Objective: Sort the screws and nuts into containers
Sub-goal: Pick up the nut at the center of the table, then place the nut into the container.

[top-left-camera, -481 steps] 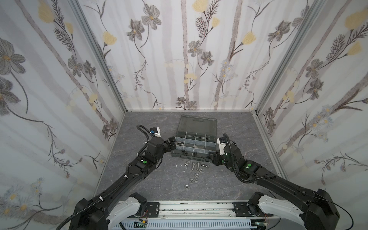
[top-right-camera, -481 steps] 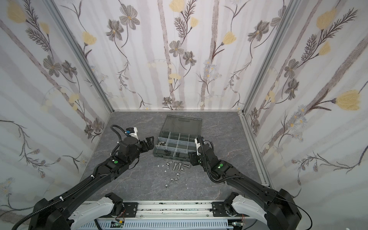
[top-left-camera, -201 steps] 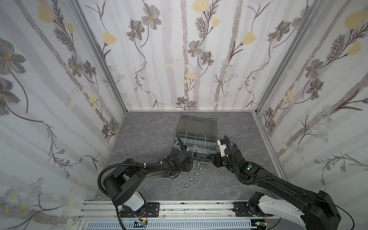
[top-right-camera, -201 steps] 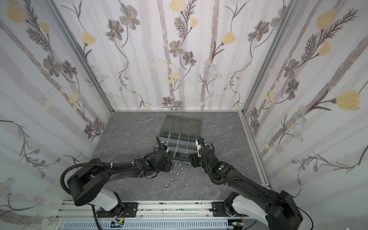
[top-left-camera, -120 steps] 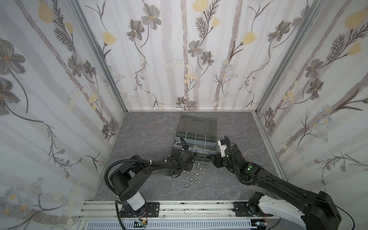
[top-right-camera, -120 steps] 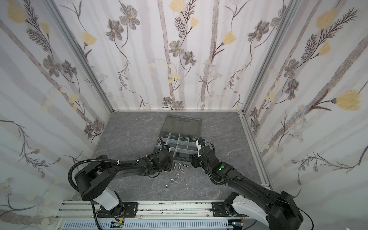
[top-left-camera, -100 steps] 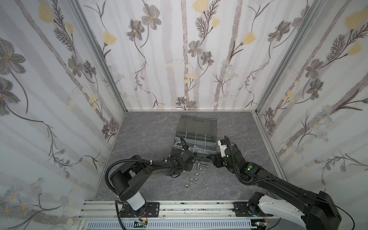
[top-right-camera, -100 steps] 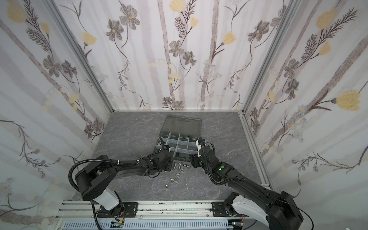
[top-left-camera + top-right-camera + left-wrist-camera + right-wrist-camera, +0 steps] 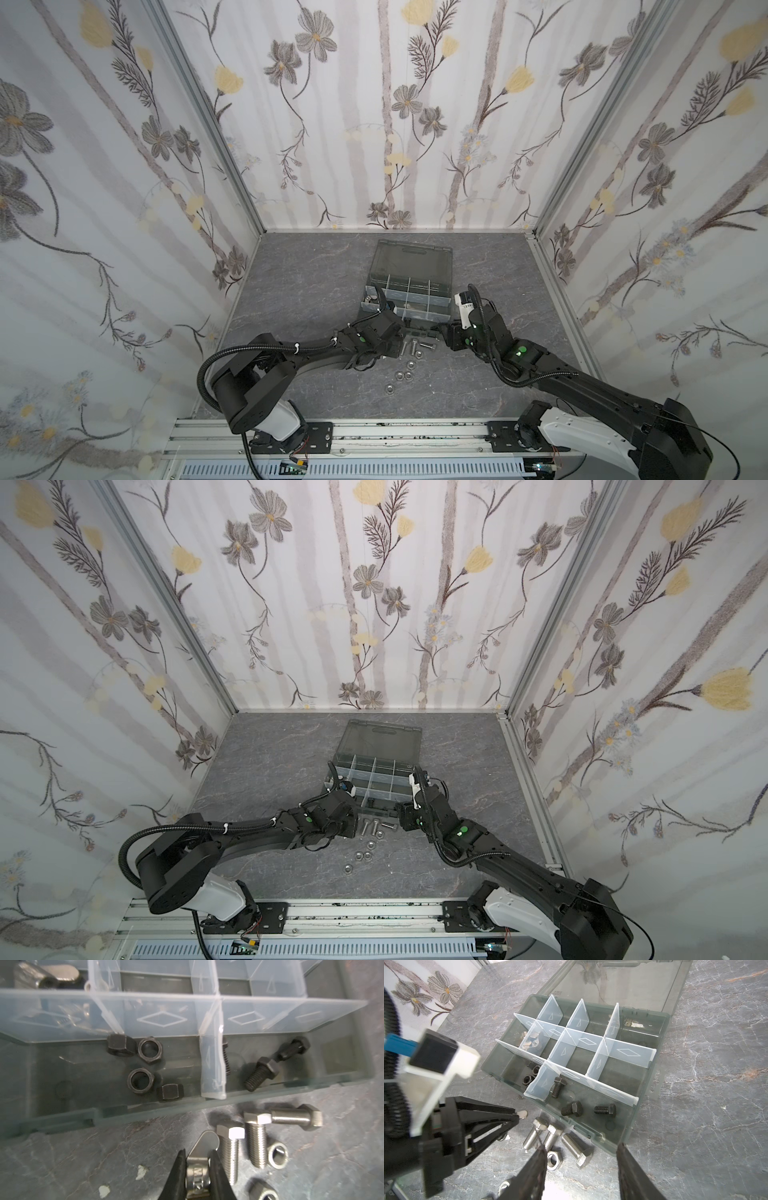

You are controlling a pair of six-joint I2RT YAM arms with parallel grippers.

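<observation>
**Left pincer (image 9: 197,1157) has just shut on a silver wing nut (image 9: 206,1140) from the loose pile.**

A second ago it was wide and swinging in from beside the case (image 9: 660,1047). Now its black fingers clamp the nut's middle with one rounded wing poking out, so it looks ready to carry, probably to the compartment holding similar winged pieces (image 9: 533,1041). The right pincer (image 9: 580,1148) is unchanged: half open, empty, near the case's front corner. Matt black nuts (image 9: 119,1047) and black screws (image 9: 259,1072) fill neighbouring front compartments behind cloudy plastic dividers (image 9: 166,1016). Shiny threaded silver screws (image 9: 256,1138) and hex nuts (image 9: 278,1165) lie on the marbled grey surface (image 9: 104,1157), just before the case.
</observation>
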